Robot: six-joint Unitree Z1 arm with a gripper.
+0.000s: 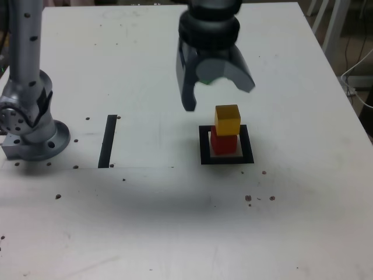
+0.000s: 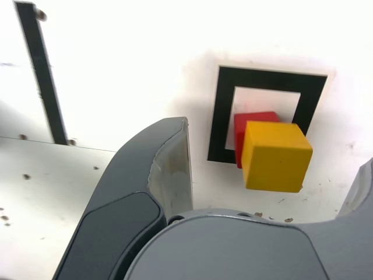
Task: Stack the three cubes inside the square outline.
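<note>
Exterior view: the pincer (image 1: 217,96) is gaping above the yellow cube (image 1: 227,120), probably light, rigid, best pinched by opposite sides.

Setting: robotics lab or similar test area.
Indicators: a robot arm with pincer (image 1: 217,87) operates above a white, spotted tabletop (image 1: 145,221); a black square outline (image 1: 206,153) and a straight black strip (image 1: 108,142) mark the surface.

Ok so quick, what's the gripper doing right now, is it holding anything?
Gripper: open, holding nothing; the yellow cube sits on the red cube, free of the jaws.
</note>
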